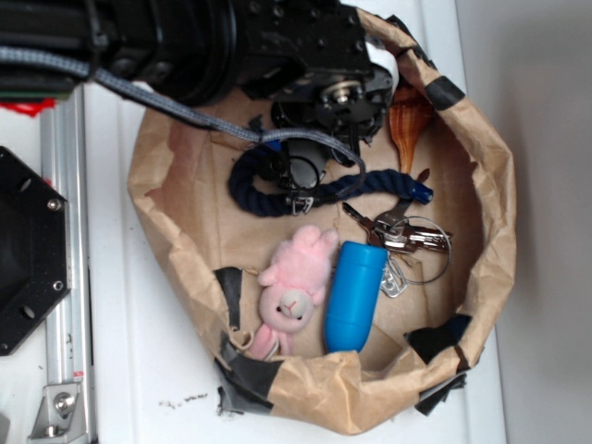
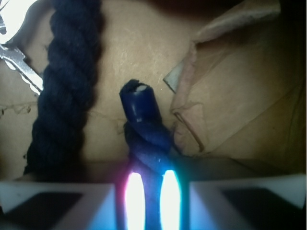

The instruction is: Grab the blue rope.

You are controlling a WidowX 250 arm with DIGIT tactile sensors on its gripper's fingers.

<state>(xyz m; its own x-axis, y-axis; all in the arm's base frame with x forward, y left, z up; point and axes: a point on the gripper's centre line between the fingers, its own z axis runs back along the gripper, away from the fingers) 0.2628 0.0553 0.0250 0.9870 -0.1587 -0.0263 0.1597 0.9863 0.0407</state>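
Note:
The blue rope (image 1: pixel 388 183) lies curved across the back of the brown paper bag's floor, one shiny capped end pointing right. My gripper (image 1: pixel 301 190) reaches down onto the rope's left part. In the wrist view the rope's other capped end (image 2: pixel 139 103) sticks out just beyond my gripper (image 2: pixel 149 184). The two glowing fingers (image 2: pixel 135 199) press close on either side of the cord, which fills the narrow gap between them. A second stretch of the rope (image 2: pixel 67 86) runs along the left.
The crumpled paper bag (image 1: pixel 490 185) walls everything in. A pink plush toy (image 1: pixel 296 277) and a bright blue plastic cylinder (image 1: pixel 354 296) lie in front of the rope, keys on a ring (image 1: pixel 402 236) at right, and a brown glossy object (image 1: pixel 407 125) at the back. A paper fold (image 2: pixel 230 96) rises right of the gripper.

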